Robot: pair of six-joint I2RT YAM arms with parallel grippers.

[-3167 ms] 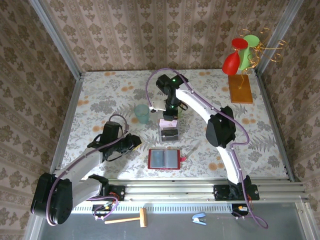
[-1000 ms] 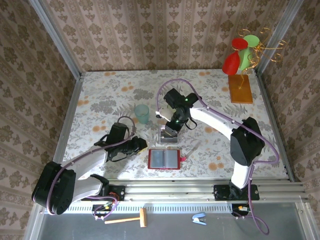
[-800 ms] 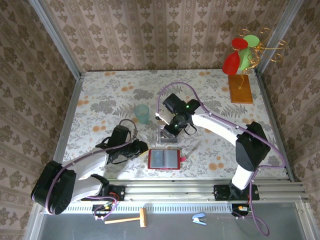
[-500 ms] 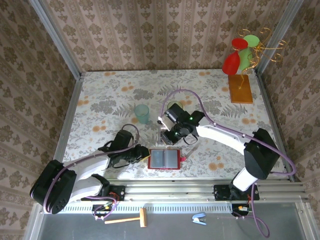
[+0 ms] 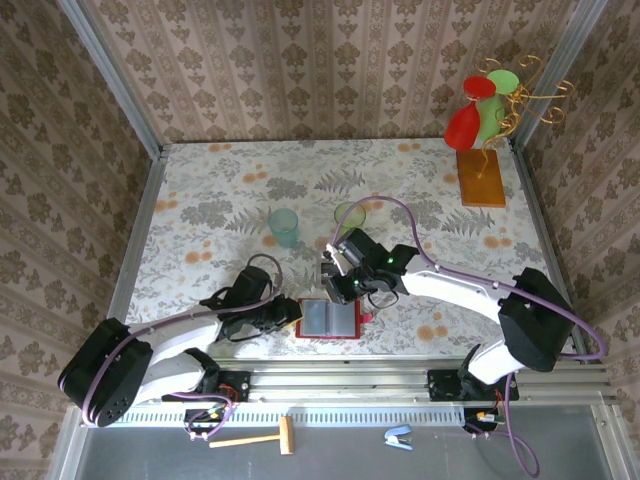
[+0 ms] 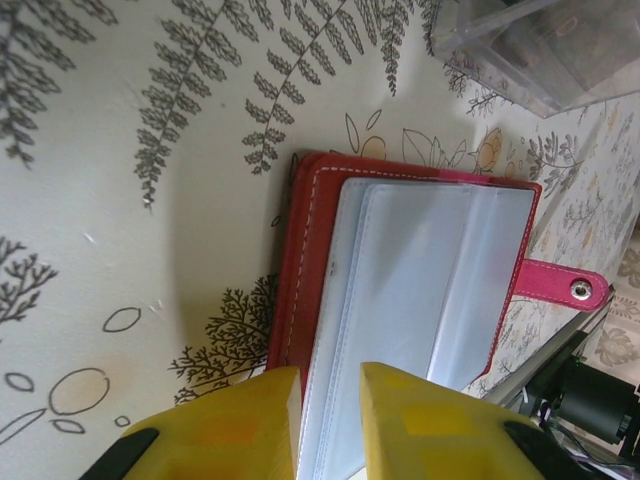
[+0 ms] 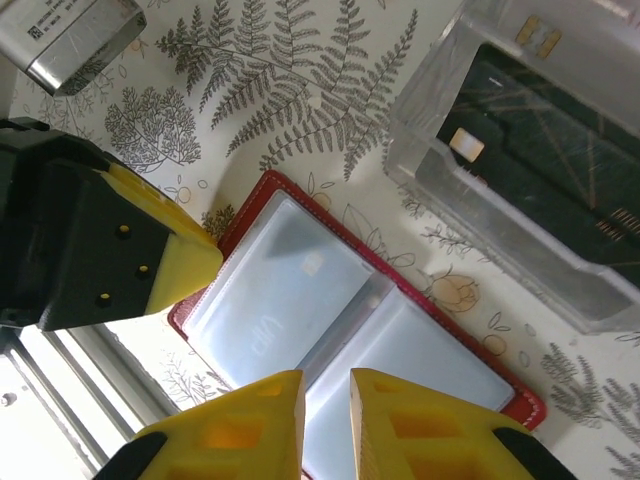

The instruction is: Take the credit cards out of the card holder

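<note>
The card holder point(image 5: 328, 318) lies open on the table, dark red with grey see-through pockets point(image 7: 290, 290) and a pink tab point(image 6: 560, 286). A pale card with a chip point(image 7: 312, 262) shows through its left pocket. My left gripper point(image 5: 290, 312) is low at the holder's left edge point(image 6: 300, 270), fingers point(image 6: 240, 425) a narrow gap apart over the stitched border, so it is open. My right gripper point(image 5: 340, 287) hovers over the holder's spine, fingers point(image 7: 420, 425) slightly apart with nothing between them. Dark cards point(image 7: 545, 140) lie in the clear plastic box point(image 7: 500, 230).
The clear box point(image 6: 540, 50) stands just behind the holder. A teal cup point(image 5: 284, 226) and a green round thing point(image 5: 348, 213) sit further back. A wooden stand with red and green cups point(image 5: 480, 175) is at the back right.
My right gripper has come from above the clear box towards the near edge and now hangs over the holder. My left gripper has slid right to the holder's left edge.
</note>
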